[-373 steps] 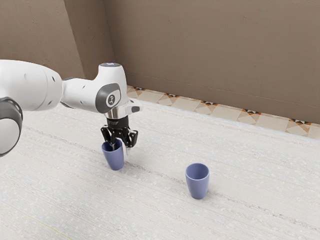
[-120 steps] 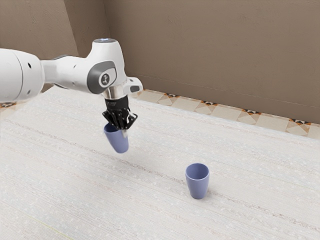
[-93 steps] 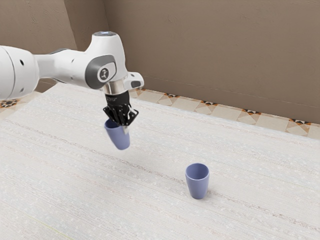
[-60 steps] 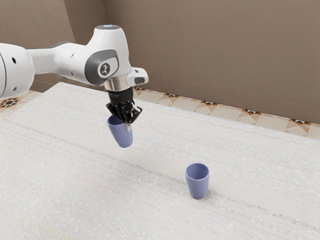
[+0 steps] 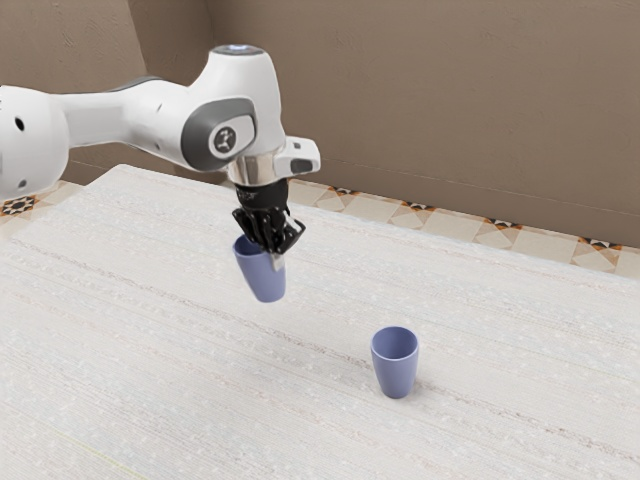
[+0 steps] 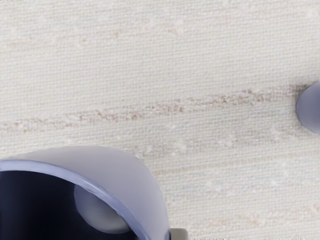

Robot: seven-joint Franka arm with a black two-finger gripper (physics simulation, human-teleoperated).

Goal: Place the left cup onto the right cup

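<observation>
The black hand (image 5: 268,240) is closed on the rim of the held cup (image 5: 262,275). It holds this blue cup up in the air above the table (image 5: 120,400). The cup hangs a bit tilted, with its mouth up. The second cup (image 5: 395,362), also blue, stands upright on the table. It is well apart from the held cup, toward the exterior view's right.

I think this is the carrying step. The next move calls for bringing the held cup across until it is right over the second cup. Then it should be set straight, brought down gently, and let go.

Some things are hard to see. The fingers are dark and close together, so I cannot tell just where each one touches the rim. In the wrist view the held cup (image 6: 115,175) is big and cut off, and the second cup (image 6: 311,107) is only a small bit at the edge.
</observation>
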